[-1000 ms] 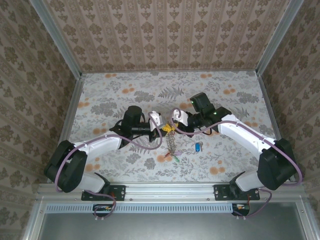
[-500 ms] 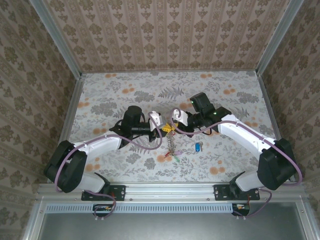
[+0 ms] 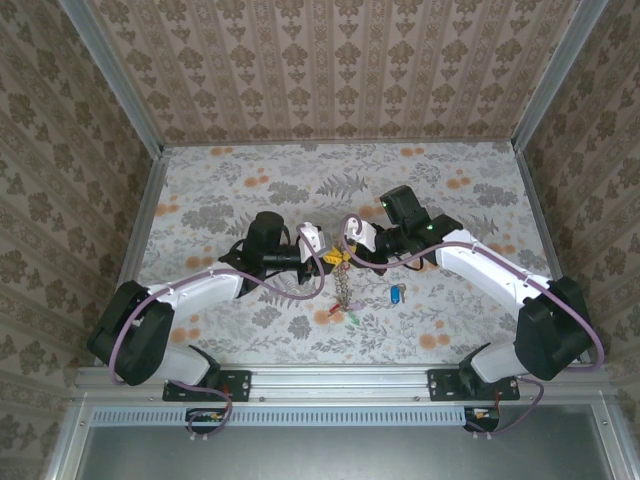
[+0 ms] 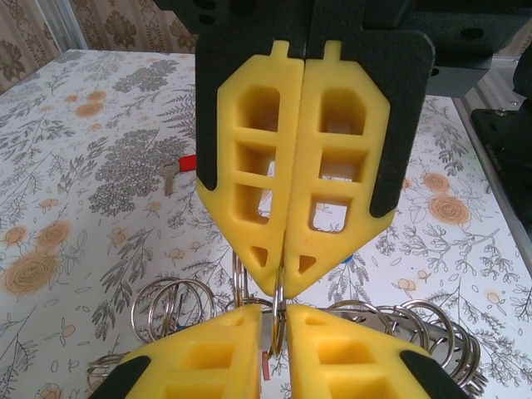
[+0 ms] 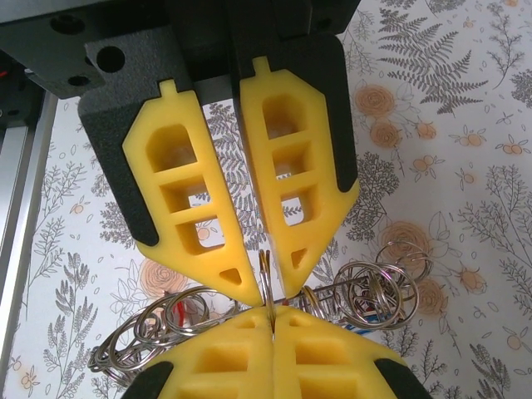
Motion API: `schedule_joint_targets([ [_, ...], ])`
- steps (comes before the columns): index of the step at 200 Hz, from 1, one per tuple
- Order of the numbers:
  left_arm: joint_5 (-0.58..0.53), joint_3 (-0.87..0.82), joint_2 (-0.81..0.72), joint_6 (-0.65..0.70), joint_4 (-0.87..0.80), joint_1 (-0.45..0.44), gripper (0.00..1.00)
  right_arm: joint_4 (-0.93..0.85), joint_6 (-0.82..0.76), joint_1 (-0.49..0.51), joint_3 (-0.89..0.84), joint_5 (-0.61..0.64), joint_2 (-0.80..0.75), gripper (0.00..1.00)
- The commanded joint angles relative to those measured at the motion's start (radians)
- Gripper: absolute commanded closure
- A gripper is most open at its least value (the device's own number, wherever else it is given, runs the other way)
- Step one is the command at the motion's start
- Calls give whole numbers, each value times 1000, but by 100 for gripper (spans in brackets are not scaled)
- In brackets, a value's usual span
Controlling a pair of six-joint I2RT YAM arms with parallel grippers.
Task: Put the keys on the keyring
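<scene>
Gripping keyring, right jaws; left ajar.

Readable text: we find none in any view.
Keyring tags: we make out colours only, no lettering.
Blue key tag: too small for us to read.
Floral table cover: printed pattern only, no words.

Yellow hand pads, silvery keyring, blue-tagged key, grey-and-orange floral table
</scene>
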Motion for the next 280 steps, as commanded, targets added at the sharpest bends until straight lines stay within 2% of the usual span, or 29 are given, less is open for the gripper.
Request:
schedule_joint_targets([
  [1, 4, -1, -25, 9, 9, 2, 84, 53, 15, -5, -1, -54, -10, 100],
  [15, 12, -8, -29, -2, 27, 6, 86, 55, 17, -7, -3, -55, -10, 100],
  [30, 16, -8, -27, -5, 33, 7, 93, 57, 20, -8, -3, -61, -7, 100],
  [51, 14, -6, -24, -8, 32, 9, 93, 75, 32, -10, -10, -69, -9, 100],
  [63, 16, -5, -24, -9, 34, 10, 97, 81, 35, -10, -13, -72, -8, 100],
  [72, 14, -7, -24, -12, 36, 10, 96, 84, 39, -11, -15, -75, -9, 100],
  [80, 13, -8, -24, -14, 36, 11, 88, 87, 40, -11, -19, -77, -11, 100],
  [89, 14, -11, -24, -15, 42, 13, 86, 88, 40, -13, -22, -78, -14, 100],
  [103, 14, -12, -24, -21, 47, 14, 87, 88, 41, -14, -27, -80, -16, 100],
  [128, 14, -16, -23, -27, 61, 16, 100, 90, 40, -16, -32, -93, -21, 100],
  [177, 11, -13, -26, -26, 76, 18, 100, 86, 38, -16, -40, -80, -26, 100],
  [191, 8, -11, -28, -25, 74, 17, 100, 90, 41, -16, -51, -58, -29, 83],
  [216, 2, -8, -35, -20, 67, 21, 100, 110, 72, -18, -85, -15, -99, 76],
  [245, -9, -11, -44, -20, 63, 25, 100, 160, 224, -37, -156, 97, -212, 75],
  [261, -18, -7, -48, -19, 46, 26, 100, 153, 423, -60, -174, 250, -250, 71],
  [280, -22, -2, -53, -15, 29, 27, 100, 19, 659, -105, -146, 375, -234, 71],
])
